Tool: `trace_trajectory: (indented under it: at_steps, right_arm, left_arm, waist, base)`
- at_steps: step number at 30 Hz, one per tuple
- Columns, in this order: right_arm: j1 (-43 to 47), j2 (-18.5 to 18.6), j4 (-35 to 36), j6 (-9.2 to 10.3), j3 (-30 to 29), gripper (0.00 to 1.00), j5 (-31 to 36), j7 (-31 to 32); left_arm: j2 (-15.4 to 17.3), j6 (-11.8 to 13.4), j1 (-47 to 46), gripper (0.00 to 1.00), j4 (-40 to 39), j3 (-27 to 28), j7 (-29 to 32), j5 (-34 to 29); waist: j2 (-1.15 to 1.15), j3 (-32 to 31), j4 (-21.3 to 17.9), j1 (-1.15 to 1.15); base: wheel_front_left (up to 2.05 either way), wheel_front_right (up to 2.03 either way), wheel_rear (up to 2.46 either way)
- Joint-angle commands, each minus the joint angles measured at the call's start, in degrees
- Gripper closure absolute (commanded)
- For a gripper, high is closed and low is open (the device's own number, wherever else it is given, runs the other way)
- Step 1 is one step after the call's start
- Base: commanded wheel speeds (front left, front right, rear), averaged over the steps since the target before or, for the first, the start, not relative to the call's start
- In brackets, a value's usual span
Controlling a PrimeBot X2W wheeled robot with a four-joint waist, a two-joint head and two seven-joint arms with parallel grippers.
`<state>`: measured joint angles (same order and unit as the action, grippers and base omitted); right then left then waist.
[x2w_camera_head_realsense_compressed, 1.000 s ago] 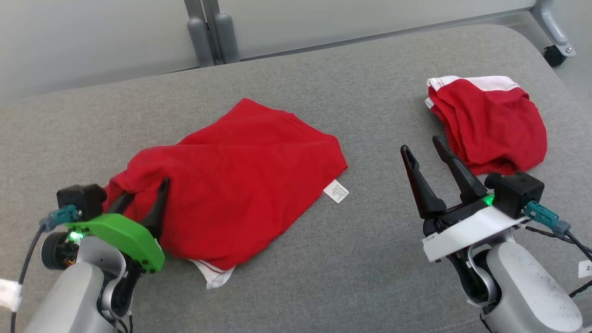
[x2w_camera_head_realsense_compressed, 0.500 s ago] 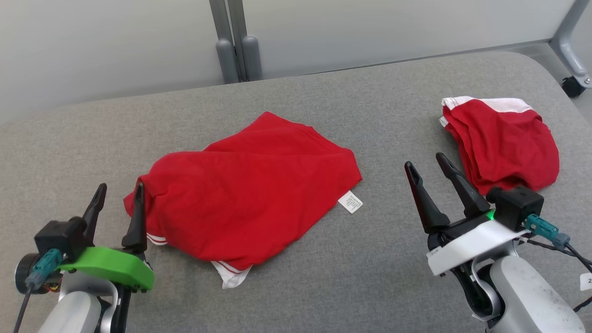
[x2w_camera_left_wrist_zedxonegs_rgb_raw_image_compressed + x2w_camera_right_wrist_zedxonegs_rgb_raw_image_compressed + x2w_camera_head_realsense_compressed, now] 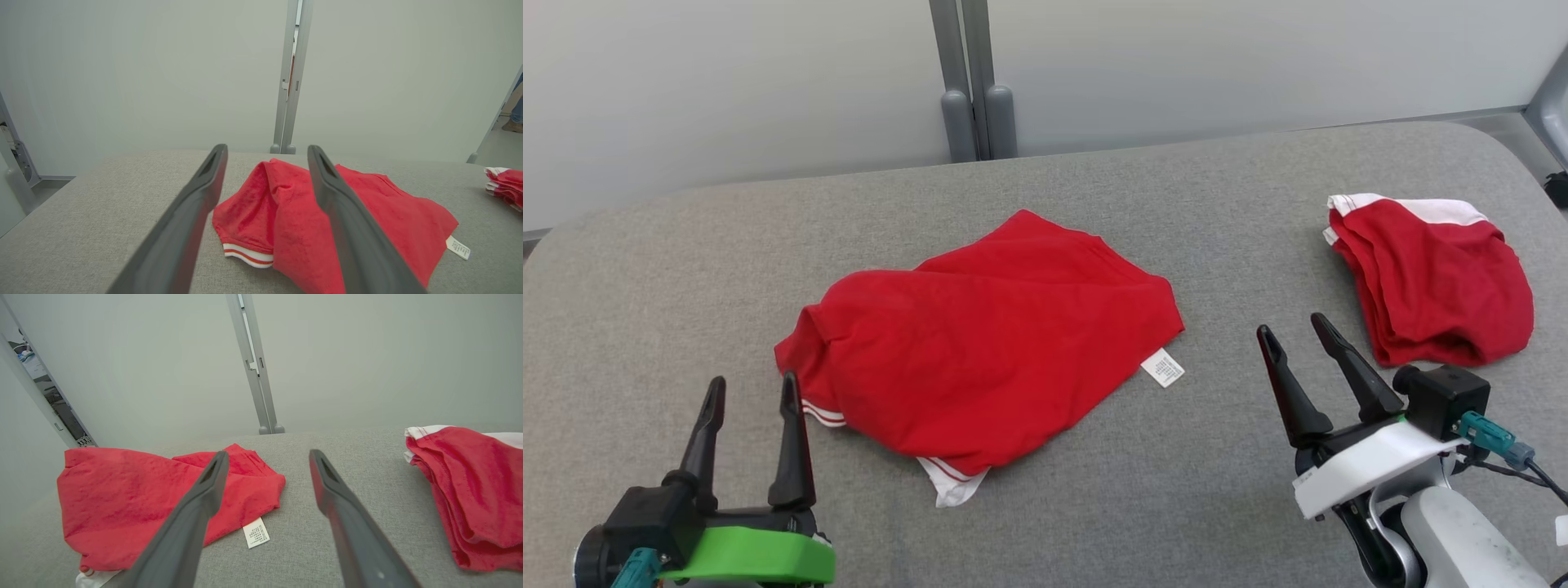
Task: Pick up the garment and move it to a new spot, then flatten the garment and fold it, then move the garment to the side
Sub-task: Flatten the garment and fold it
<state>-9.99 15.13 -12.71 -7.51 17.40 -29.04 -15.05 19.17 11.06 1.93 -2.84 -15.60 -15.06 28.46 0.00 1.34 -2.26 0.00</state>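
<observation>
1. Fingers (image 3: 788, 441) of your left gripper (image 3: 752, 378) stand fully spread and hold nothing. They point over the near left part of the table (image 3: 1094, 188), with the tips near the striped cuff (image 3: 821, 414) of the garment (image 3: 988, 359).
2. Your right gripper (image 3: 1290, 323) is the same: the fingers are wide apart and empty, above the near right part of the table.
3. The red garment lies in the middle of the table, free of both grippers. It is not flat: one layer is turned over another, the left end makes a rounded bulge, and the white care label (image 3: 1163, 367) sticks out toward the right side of the table.
4. I judge that the garment is already laid at its new spot, so flattening comes next. Both grippers sit low at the near edge of the table, one on each flank, probably so that each can take one corner and pull the cloth out.
5. A folded red garment (image 3: 1437, 286) rests at the far right of the table. This seems to be the side place for finished pieces, so do not disturb it when you stretch the cloth.
</observation>
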Motion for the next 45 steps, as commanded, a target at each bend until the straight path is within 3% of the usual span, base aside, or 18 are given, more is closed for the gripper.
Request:
trace_trajectory:
  at_steps: [1,6,17,24,31,32,33,34,35,45]
  right_arm:
    - [-0.72,0.58,-0.71,0.04,0.25,0.0,-0.07,-0.16]
    - [-3.1,1.83,-5.56,0.04,1.95,0.0,-1.74,0.37]
    - [-19.54,3.5,-23.2,0.05,6.25,0.0,-9.25,12.72]
    - [-26.9,2.49,-34.1,0.04,8.56,0.0,-13.36,19.89]
    - [-29.78,1.15,-39.77,0.04,11.12,0.0,-16.72,22.0]
    - [-29.92,1.04,-40.27,0.04,11.62,0.17,-17.09,21.83]
    - [-30.01,0.91,-40.57,0.04,11.99,0.56,-17.51,21.61]
    - [-30.19,0.75,-40.78,0.04,12.44,0.75,-17.91,20.94]
    - [-30.47,0.71,-40.85,0.03,12.74,1.0,-18.2,20.42]
    - [-31.47,4.31,-40.36,0.05,15.06,1.0,-18.98,12.73]
  left_arm:
    - [-0.45,-0.65,0.68,0.0,0.03,0.41,-0.12,-0.56]
    - [-1.91,-2.14,0.63,0.0,0.21,1.87,-0.07,-2.02]
    - [-4.43,-5.4,-3.19,0.0,2.68,1.75,-0.08,-3.56]
    - [-5.96,-6.91,-5.39,0.0,4.61,2.02,-0.08,-4.51]
    - [-7.29,-7.94,-6.22,0.0,6.11,3.01,-0.09,-5.39]
    - [-7.49,-8.07,-6.34,0.0,6.24,3.19,-0.08,-5.6]
    - [-7.64,-8.08,-6.4,0.0,6.36,3.37,-0.09,-5.69]
    - [-7.81,-8.22,-6.35,0.0,6.53,3.63,-0.09,-5.84]
    - [-7.91,-8.36,-6.26,0.0,6.63,3.81,-0.09,-5.93]
    - [-8.73,-9.73,-4.04,0.0,7.99,5.18,-0.08,-6.01]
  waist:
    - [0.0,0.35,0.59,0.0]
    - [0.0,1.77,2.41,0.0]
    - [0.0,7.56,9.74,0.0]
    - [0.0,10.15,13.36,0.0]
    - [0.0,10.7,14.58,0.0]
    - [0.0,10.7,14.58,0.0]
    - [0.0,10.64,14.52,0.0]
    - [0.0,10.49,14.38,0.0]
    - [0.0,10.34,14.21,0.0]
    - [0.0,7.33,9.82,0.0]
  base:
    - [0.0,0.0,0.0]
    - [0.0,0.0,0.0]
    - [0.0,0.0,0.0]
    - [0.0,0.0,0.0]
    - [0.0,0.0,0.0]
    - [0.0,0.0,0.0]
    - [0.0,0.0,0.0]
    - [0.0,0.0,0.0]
    - [0.0,0.0,0.0]
    - [0.0,0.0,0.0]
